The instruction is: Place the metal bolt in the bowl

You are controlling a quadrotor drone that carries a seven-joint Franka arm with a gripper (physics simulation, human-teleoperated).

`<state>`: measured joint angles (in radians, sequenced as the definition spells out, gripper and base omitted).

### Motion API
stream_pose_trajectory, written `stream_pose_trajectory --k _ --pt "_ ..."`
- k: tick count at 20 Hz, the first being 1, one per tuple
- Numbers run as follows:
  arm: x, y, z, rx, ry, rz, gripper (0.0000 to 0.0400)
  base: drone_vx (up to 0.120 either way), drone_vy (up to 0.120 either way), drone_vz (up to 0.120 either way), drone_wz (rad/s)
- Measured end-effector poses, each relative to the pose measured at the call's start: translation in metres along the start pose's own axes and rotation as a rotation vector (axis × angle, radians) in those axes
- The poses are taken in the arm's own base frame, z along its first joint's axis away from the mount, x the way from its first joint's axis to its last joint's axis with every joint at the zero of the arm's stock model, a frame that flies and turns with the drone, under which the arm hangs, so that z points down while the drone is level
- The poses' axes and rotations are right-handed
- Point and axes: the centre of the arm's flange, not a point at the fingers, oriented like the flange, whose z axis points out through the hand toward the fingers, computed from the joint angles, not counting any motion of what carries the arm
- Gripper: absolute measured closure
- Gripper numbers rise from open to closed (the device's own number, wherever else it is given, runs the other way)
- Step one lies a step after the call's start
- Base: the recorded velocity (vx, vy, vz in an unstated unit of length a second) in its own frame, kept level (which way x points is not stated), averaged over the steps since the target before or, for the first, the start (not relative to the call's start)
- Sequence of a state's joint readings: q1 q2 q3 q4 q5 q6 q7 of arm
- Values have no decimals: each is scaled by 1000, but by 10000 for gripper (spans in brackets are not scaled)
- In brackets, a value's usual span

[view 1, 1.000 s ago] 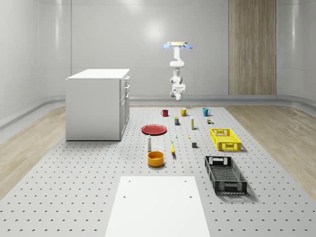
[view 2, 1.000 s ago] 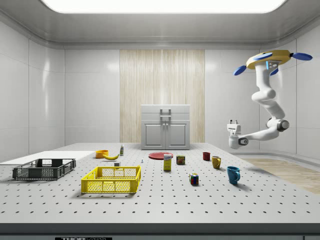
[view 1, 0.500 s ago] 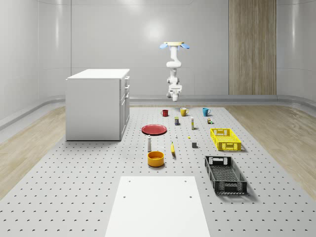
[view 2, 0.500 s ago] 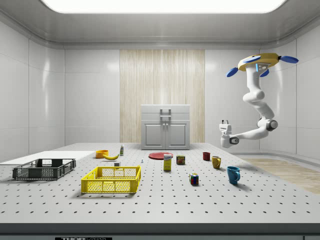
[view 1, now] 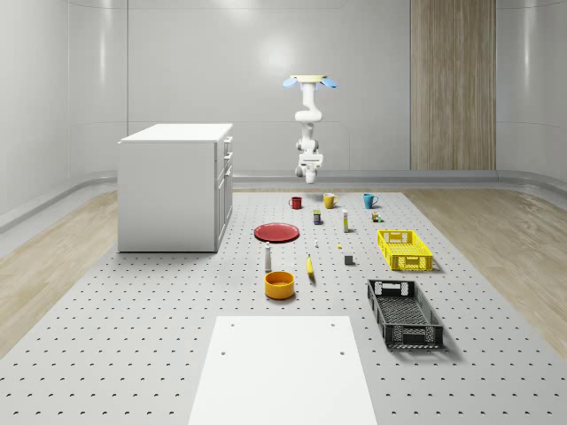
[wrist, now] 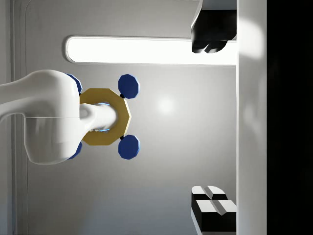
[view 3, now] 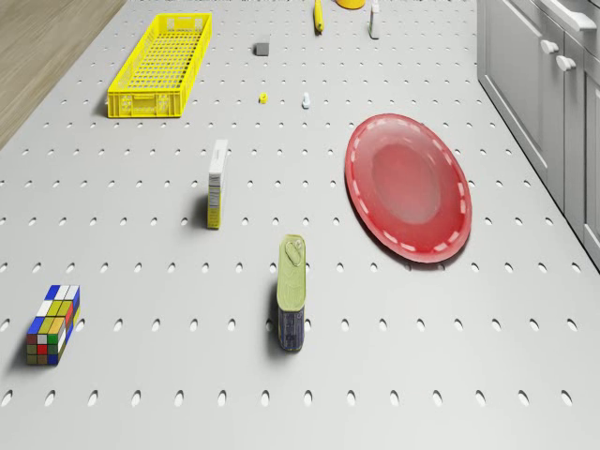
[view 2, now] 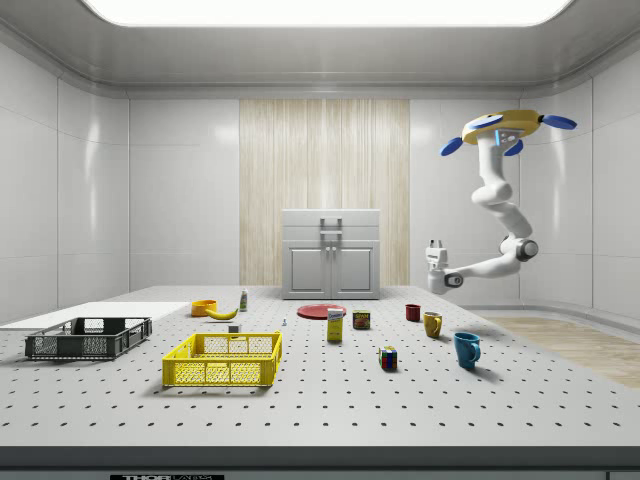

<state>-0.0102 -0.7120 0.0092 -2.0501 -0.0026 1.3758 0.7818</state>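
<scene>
Nothing done yet – drone hovers over table's far end, gripper spread, empty; bolt untouched, well short of bowl.

White cabinet seen at the whole-scene view's left, red plate just beside it, yellow crate and black crate placed right, mugs lined along the far edge, Rubik's cube shown near a tin.

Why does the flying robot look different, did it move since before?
Yes. In the side view the drone and its gripper have shifted toward that view's left, closer to the white cabinet, hovering above the table.
</scene>
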Motion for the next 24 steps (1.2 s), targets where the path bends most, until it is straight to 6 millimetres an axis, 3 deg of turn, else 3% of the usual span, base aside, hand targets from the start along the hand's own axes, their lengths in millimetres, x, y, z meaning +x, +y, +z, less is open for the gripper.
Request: stream_pose_trajectory --k 16,24 --pt "-9 -8 1 -77 94 -2 0 120 0 0 0" --pt "-34 -31 12 -331 356 -7 0 120 0 0 0"
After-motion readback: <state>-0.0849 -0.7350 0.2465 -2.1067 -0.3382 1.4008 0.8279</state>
